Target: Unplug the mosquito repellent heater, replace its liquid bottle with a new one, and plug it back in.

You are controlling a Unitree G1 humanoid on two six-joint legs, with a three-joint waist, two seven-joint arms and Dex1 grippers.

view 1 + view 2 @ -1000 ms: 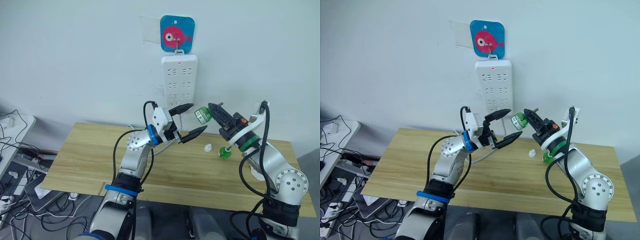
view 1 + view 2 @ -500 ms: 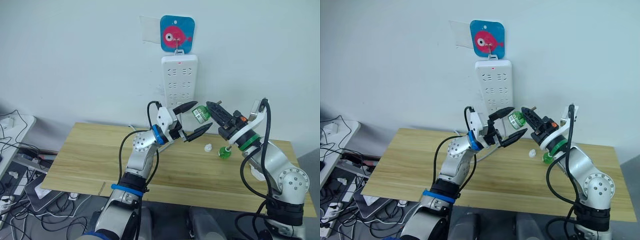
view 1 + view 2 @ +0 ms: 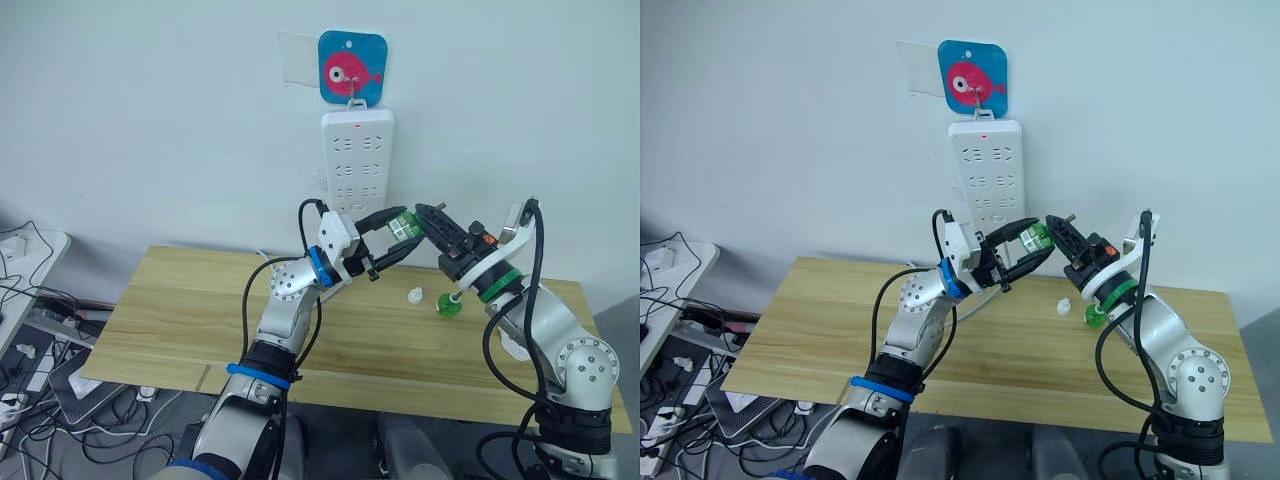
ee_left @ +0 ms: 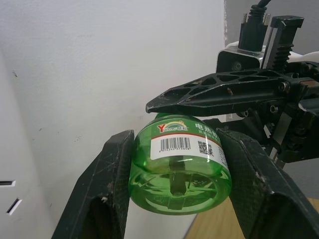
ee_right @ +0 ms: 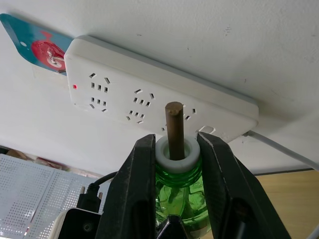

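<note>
A green liquid bottle [image 4: 179,167] hangs in the air above the wooden table [image 3: 180,310], just in front of the long white power strip [image 3: 357,160] on the wall. The right gripper [image 5: 172,164] is closed tight on the bottle's white neck, and a brown wick [image 5: 174,127] sticks out of that neck away from the power strip. The left gripper [image 3: 388,238] has its two black fingers [image 4: 109,189] around the bottle's fat round bottom, one on each side and very close to it. I cannot tell if they are squeezing it. On the table near the right arm stands a second green bottle [image 3: 447,306], and a small white cap [image 3: 415,295] lies just beside it. A blue card with a pink fish [image 3: 352,68] hangs on the wall above the power strip.
</note>
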